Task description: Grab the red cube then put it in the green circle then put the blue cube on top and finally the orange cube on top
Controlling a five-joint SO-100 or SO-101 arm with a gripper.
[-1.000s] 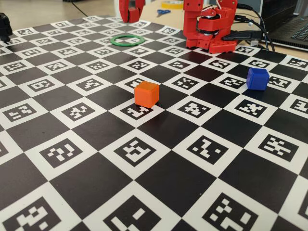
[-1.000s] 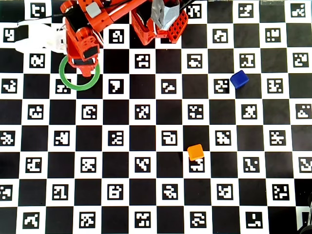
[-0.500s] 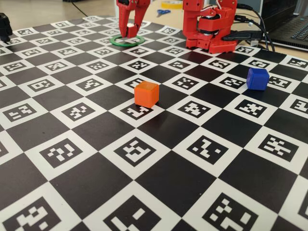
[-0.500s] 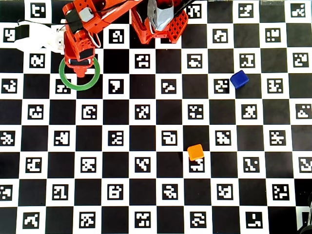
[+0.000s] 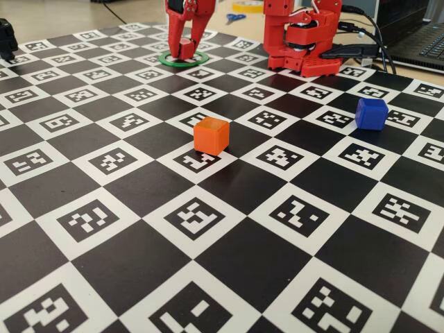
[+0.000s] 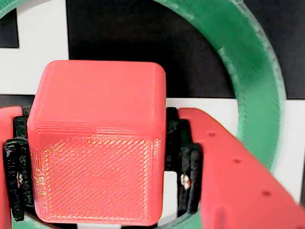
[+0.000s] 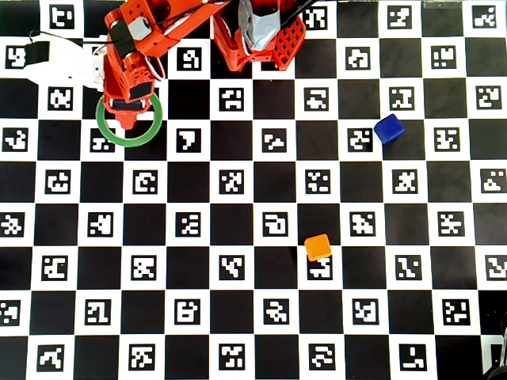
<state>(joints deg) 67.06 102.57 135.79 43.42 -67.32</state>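
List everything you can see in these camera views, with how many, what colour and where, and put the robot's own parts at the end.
red cube: one, red, held between the gripper fingers inside the green ring in the wrist view.
green circle: one, green flat ring, on the board's upper left in the overhead view.
blue cube: one, deep blue, on the board's right side, standing alone.
orange cube: one, bright orange, on the board near the middle, below the blue one in the overhead view.
checkered board: one, black and white with printed markers, covering the table.
scissors: one pair, blue handles, on the table beyond the board.
gripper: one, red, shut on the red cube over the ring.
arm base: one, red, at the board's far edge.
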